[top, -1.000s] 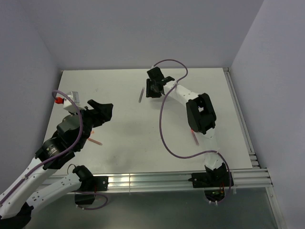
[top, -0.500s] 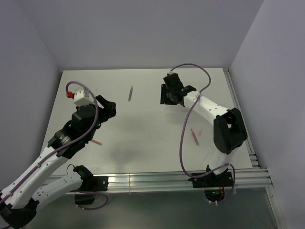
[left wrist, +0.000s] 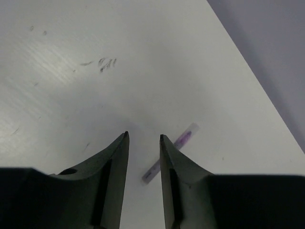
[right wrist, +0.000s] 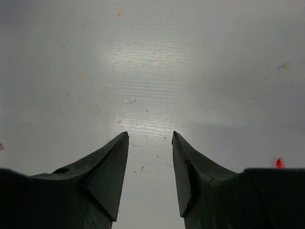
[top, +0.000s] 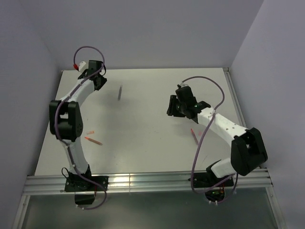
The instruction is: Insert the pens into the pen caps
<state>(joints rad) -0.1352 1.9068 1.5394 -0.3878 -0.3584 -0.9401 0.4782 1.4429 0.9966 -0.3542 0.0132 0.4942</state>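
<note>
A dark grey pen (top: 120, 92) lies at the back of the table; in the left wrist view it (left wrist: 183, 138) is a pale tube with a purple-tinted end, partly hidden behind my right finger. My left gripper (top: 100, 84) (left wrist: 143, 135) is open and empty, just left of it. A red-orange pen (top: 93, 140) and a small pinkish cap (top: 90, 131) lie front left. Another red-orange pen (top: 194, 136) and pinkish cap (top: 200, 133) lie right of centre. My right gripper (top: 171, 108) (right wrist: 150, 135) is open and empty over bare table. I see no separate grey cap.
The white table (top: 143, 143) is walled at the back and on both sides. A metal rail (top: 143, 180) runs along its front edge. Purple cables (top: 200, 148) loop off both arms. A red spot (right wrist: 279, 163) shows at the right edge of the right wrist view.
My left arm has swung from the front left to the far back left. My right gripper has drawn back toward the front right. The grey pen lies further left than before.
</note>
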